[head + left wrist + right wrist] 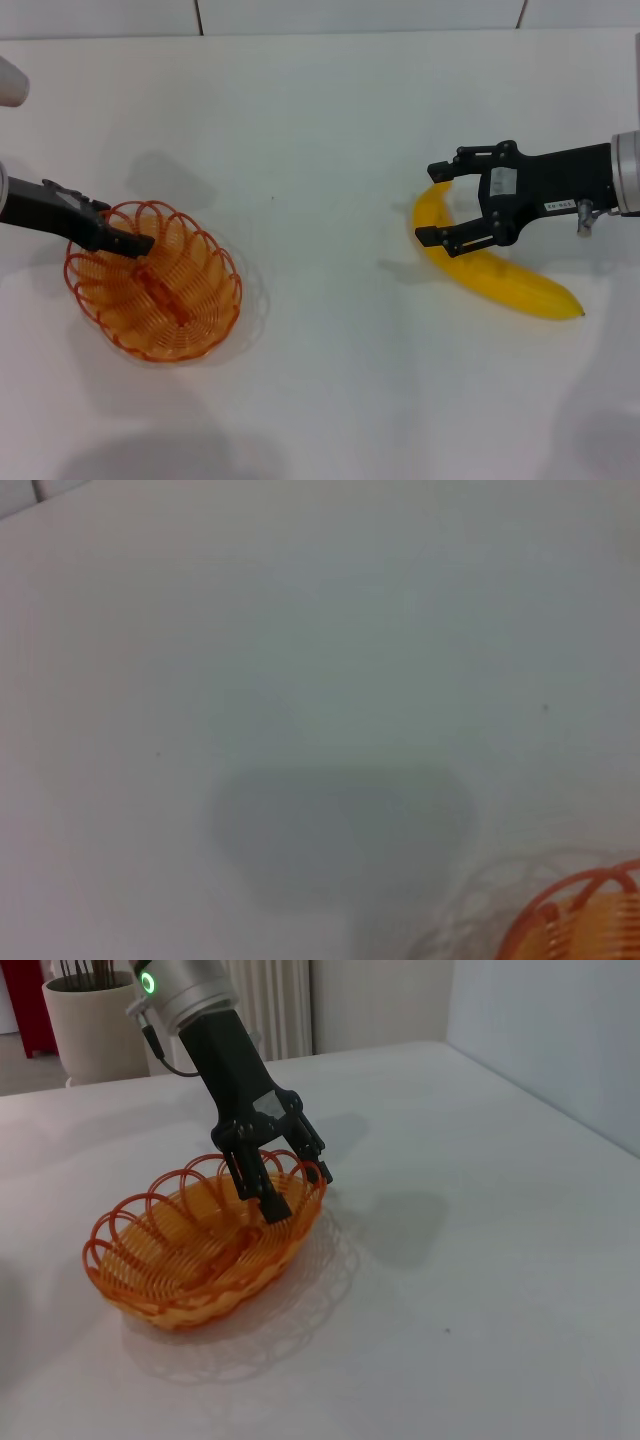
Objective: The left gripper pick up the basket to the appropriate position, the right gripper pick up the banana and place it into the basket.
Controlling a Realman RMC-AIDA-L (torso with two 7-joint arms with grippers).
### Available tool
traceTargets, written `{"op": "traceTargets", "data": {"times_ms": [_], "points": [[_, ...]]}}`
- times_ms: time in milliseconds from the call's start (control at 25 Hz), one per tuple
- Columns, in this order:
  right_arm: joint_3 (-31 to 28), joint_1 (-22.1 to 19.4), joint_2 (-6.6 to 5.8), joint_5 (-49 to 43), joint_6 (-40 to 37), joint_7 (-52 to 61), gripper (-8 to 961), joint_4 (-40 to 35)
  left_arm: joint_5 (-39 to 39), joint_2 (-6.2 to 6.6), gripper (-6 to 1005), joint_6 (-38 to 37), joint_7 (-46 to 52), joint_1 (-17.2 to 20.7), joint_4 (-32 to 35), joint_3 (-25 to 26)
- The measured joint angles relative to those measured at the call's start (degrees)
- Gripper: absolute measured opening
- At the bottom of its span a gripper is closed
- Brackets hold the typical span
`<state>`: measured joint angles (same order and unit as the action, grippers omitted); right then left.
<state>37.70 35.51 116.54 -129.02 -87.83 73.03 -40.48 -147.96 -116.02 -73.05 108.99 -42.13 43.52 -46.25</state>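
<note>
The orange wire basket (160, 300) sits at the left of the white table; it also shows in the right wrist view (170, 1250) and at a corner of the left wrist view (585, 920). My left gripper (135, 242) reaches in from the left and is open at the basket's rim, one finger inside and one outside, as the right wrist view (295, 1185) shows. The yellow banana (505, 278) lies at the right. My right gripper (437, 205) is open just over the banana's upper end, its fingers on either side of that end.
The white table (320, 120) stretches between basket and banana. A white part of my left arm shows at the far left edge. A pale plant pot (95, 1020) stands beyond the table behind the left arm.
</note>
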Motion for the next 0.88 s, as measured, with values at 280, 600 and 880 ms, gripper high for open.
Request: {"op": "traceTargets", "data": {"times_ms": [280, 600, 880], "points": [[0.0, 0.0, 0.00, 0.0, 1.0, -0.1, 903, 0.2, 0.2, 0.29, 766, 0.0, 0.5, -0.1, 0.3, 0.4], [0.0, 0.0, -0.01, 0.0, 1.9, -0.1, 903, 0.7, 0.5, 0.38, 592, 0.0, 0.6, -0.1, 0.6, 0.6], [0.0, -0.1, 0.06, 0.3, 3.0, -0.1, 903, 0.9, 0.6, 0.51, 396, 0.0, 0.7, -0.1, 1.0, 0.6]]}}
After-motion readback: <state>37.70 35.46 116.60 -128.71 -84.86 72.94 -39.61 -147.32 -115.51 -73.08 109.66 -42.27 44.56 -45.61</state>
